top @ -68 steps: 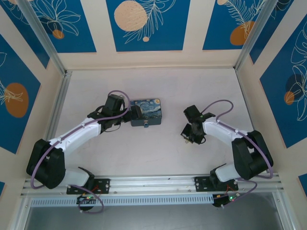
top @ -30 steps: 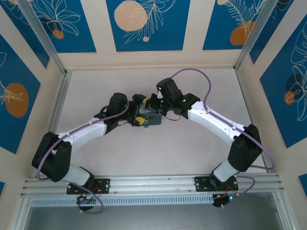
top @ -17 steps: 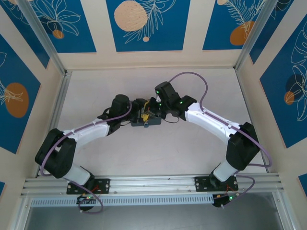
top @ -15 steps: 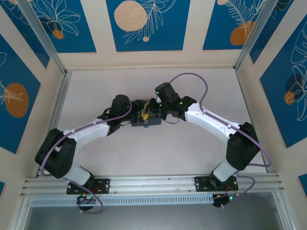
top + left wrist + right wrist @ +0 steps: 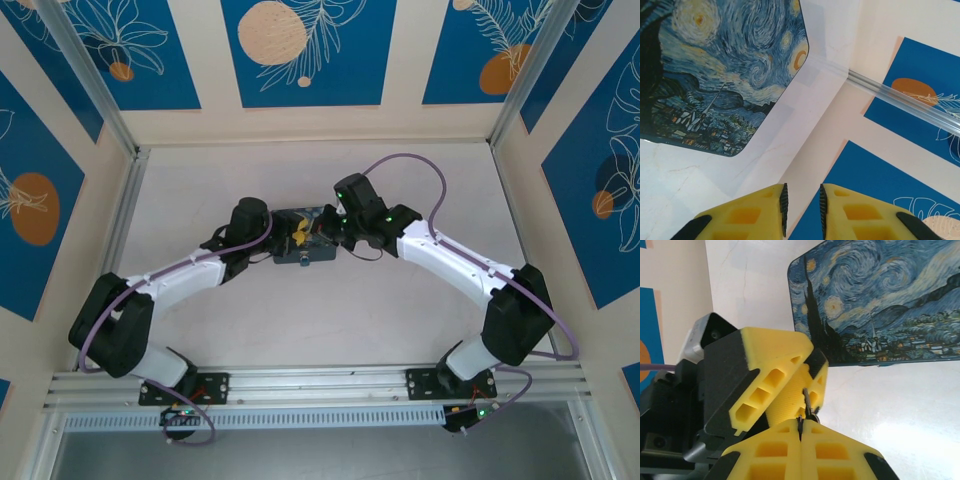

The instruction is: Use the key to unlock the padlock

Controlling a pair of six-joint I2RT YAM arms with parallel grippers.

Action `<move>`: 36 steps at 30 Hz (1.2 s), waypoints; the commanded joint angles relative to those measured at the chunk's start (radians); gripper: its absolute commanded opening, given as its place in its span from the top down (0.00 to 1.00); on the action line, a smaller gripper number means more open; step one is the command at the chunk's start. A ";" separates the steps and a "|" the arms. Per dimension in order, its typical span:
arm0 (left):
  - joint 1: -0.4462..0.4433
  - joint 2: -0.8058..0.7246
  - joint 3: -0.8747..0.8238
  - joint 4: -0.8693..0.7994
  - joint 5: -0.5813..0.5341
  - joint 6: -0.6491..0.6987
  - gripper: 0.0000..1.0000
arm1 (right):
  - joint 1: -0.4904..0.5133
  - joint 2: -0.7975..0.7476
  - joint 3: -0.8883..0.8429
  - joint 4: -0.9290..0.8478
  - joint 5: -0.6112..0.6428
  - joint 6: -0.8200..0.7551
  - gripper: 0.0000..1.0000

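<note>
At the bottom of the right wrist view, your right gripper (image 5: 800, 432) has its yellow fingers pressed flat together, pinching the key (image 5: 806, 401). You can see it as a thin dark metal sliver rising from the seam between them. Its upper tip sits right against the left gripper's yellow fingertips, which fill the centre left of that frame.

From the left wrist view, your left gripper (image 5: 801, 210) has its jaws drawn nearly together with only a slim gap. They do not pinch anything.

Overhead, both arms meet at the starry-night box (image 5: 306, 245) in the middle of the table (image 5: 420, 180). The padlock (image 5: 303, 263) looks like a tiny speck on the box's lower edge, too small to read.
</note>
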 commanded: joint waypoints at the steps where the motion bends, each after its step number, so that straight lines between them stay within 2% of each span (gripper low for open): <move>1: -0.011 -0.019 -0.002 -0.023 -0.018 0.019 0.78 | -0.006 -0.032 -0.016 0.007 0.011 0.014 1.00; 13: -0.012 -0.024 -0.005 -0.036 -0.018 0.039 0.78 | -0.008 -0.031 -0.014 0.013 0.011 0.015 1.00; 16: -0.012 -0.026 -0.008 -0.045 -0.014 0.045 0.71 | -0.009 -0.034 -0.010 0.013 0.011 0.015 1.00; 21: -0.011 -0.021 -0.016 -0.053 -0.004 0.050 0.50 | -0.008 -0.027 0.008 0.015 0.014 0.014 1.00; 24: -0.013 -0.012 -0.016 -0.047 0.008 0.047 0.45 | -0.006 -0.014 0.026 0.016 0.011 0.013 1.00; 30: -0.025 0.002 -0.012 -0.019 0.022 0.029 0.45 | 0.005 0.019 0.065 0.025 0.009 0.014 1.00; 36: -0.038 0.008 -0.015 0.025 0.015 -0.007 0.49 | 0.016 0.052 0.090 0.029 0.009 0.013 1.00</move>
